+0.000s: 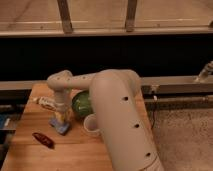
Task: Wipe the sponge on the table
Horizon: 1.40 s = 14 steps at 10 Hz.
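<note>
The sponge (pixel 62 128), a small light-blue pad, lies on the wooden table (pixel 75 152) at its left middle. My gripper (pixel 61 120) points straight down onto it from the arm's wrist and is shut on the sponge, pressing it against the tabletop. The big cream arm sweeps in from the lower right and hides much of the table's right side.
A green bowl (pixel 80 104) sits just right of the gripper, with a white cup (pixel 92 124) in front of it. A white tube-like object (pixel 47 102) lies to the left behind the gripper. A dark red oblong object (pixel 43 140) lies near the front left.
</note>
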Available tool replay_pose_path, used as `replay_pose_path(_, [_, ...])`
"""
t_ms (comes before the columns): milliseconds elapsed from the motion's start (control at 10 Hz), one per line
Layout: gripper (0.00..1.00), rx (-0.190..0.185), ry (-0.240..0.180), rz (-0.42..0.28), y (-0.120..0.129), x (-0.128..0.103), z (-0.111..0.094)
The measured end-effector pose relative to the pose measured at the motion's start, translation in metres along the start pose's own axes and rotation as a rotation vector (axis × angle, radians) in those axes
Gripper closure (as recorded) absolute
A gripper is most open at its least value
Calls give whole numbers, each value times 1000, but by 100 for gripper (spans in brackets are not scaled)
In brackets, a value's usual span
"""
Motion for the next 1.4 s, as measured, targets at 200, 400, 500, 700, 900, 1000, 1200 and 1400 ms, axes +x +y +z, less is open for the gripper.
replay_pose_path(200, [100,11,14,-54,29,2,4])
replay_pose_path(400, [100,-1,47,-81,50,13,19])
replay_pose_path(500, [100,-11,56,-73,51,24,26])
replay_pose_path(700, [100,-31,66,-20,42,58,35])
replay_pose_path(900, [100,-42,65,44,29,87,38])
replay_pose_path(1000, [100,-42,57,93,20,104,36])
replay_pose_path(1200, [100,-23,49,143,4,122,26])
replay_pose_path(1400, [100,8,51,148,-4,119,16])
